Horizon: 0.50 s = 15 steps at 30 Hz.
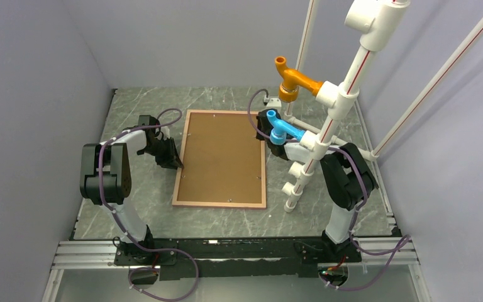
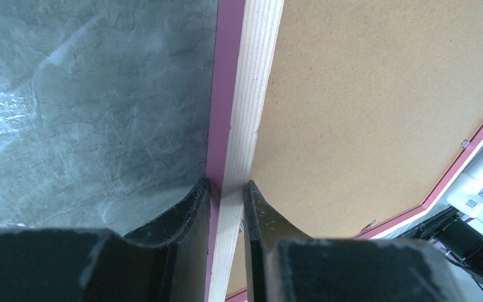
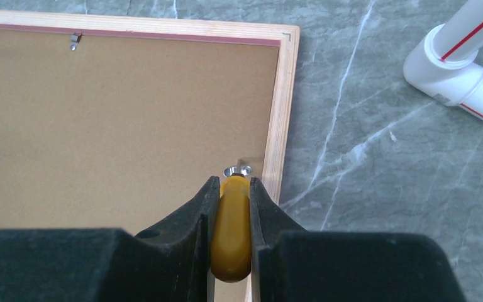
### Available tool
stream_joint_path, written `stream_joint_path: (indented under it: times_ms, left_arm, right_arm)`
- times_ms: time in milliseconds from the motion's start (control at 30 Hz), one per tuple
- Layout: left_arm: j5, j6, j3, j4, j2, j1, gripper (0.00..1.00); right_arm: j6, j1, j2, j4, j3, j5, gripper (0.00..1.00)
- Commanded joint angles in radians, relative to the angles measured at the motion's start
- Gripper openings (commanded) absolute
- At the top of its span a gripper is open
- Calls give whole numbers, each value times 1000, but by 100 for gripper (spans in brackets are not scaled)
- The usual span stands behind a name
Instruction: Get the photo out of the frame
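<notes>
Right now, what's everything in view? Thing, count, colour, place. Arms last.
thin rectangular picture frame: 1, pink with pale wood back, face down mid-table
flat fibre backing board: 1, brown, seated in the frame
small metal clips: at least 2, silver, at the board's edges
yellow-handled tool: 1, yellow, metal tip at a clip by the frame's right rail
PVC pipe rig: 1, white with red stripes, right of the frame
orange pipe fitting: 1, upper rig
blue pipe fitting: 1, lower rig
marbled table: 1, grey
photo: not visible
left gripper: black, clamped on the frame's left rail
right gripper: black, shut on the tool
</notes>
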Motion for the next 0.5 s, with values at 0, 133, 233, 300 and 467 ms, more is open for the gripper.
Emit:
stream_joint_path:
  times_ms: [0, 133, 233, 300, 467]
  left_arm:
    - [50, 2, 5, 2, 12, -13, 0]
    - [43, -4, 10, -5, 13, -12, 0]
    - [51, -10, 9, -4, 12, -13, 0]
    - [52, -11, 9, -4, 10, -13, 0]
    - [60, -12, 9, -1, 2, -13, 0]
  right_arm:
    - [19, -9, -55, -5, 16, -20, 0]
    - [13, -49, -169, -119, 6, -93, 0]
    - [-24, -64, -250, -252, 5, -178, 0]
    - [-36, -70, -299, -330, -6, -249, 0]
    - [-60, -71, -351, -482, -11, -445, 0]
